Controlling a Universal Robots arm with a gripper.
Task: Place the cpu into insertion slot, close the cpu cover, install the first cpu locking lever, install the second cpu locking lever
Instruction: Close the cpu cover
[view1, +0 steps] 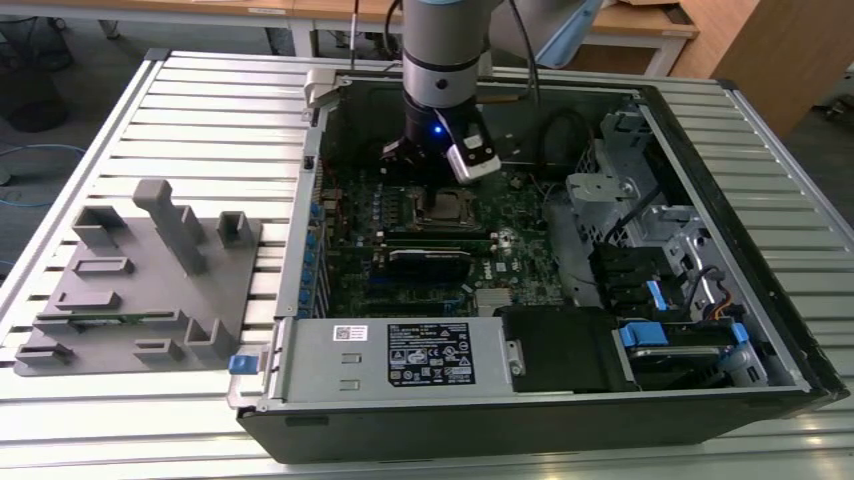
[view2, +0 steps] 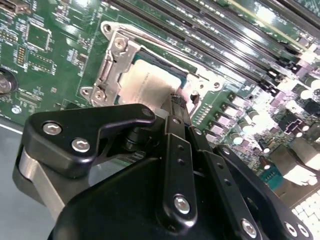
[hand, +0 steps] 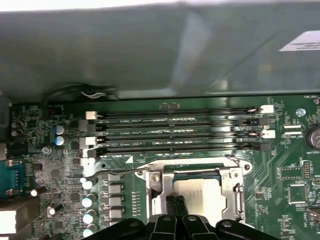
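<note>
Hovering at the edge of the cpu (view2: 145, 85), the claw (view2: 176, 100) is pinched narrow, holding nothing. The cpu lies in the insertion slot (view1: 441, 210), just above the exterior view's centre, framed by the cpu cover (view2: 111, 67). Pressing off-centre could skid its tips across the cpu or leave the locking lever (hand: 120, 171) unlatched.

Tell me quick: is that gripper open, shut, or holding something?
Gripper: shut, nothing seen in it, tips just over the cpu.
</note>
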